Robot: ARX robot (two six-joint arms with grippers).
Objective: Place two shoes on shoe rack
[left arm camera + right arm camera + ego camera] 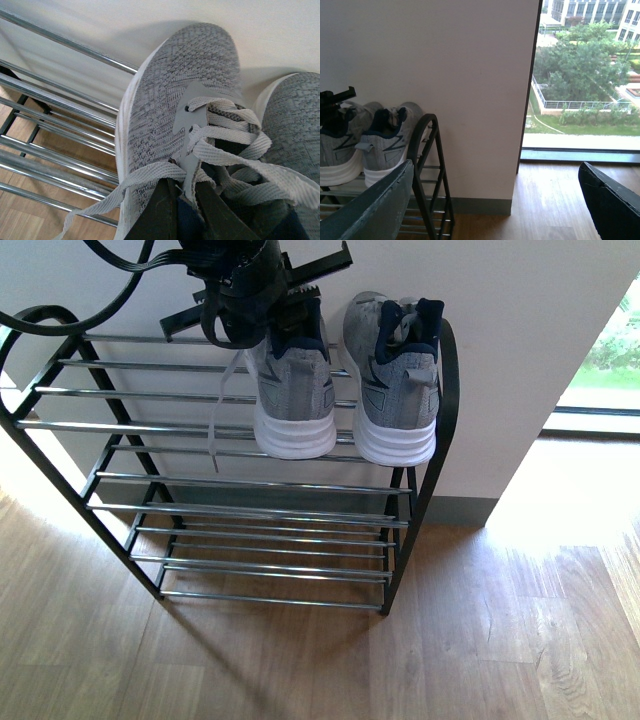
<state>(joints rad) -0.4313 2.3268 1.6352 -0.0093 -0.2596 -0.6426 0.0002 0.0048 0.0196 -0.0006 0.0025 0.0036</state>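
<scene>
Grey knit white-soled left-hand sneaker (293, 390) sits beside its twin (398, 380) atop the black silver-barred shoe rack (250, 484), upper centre — left gripper (184, 197) pinching its tongue (192, 125), right gripper (495, 170) wide, empty — release likely next.

Front view: high on the robot's body, tilted steeply down onto the shoe rack (250, 485) and the wooden floor (480, 640), at middling range.
Left wrist view: very near, right over the laces of the left shoe (170, 115), facing its toe and the wall (150, 25).
Right wrist view: farther back, off the rack's right front, looking level at the wall and the window (585, 75).
Shared: left shoe, right shoe (395, 380) and the rack's bars show in all three.
</scene>
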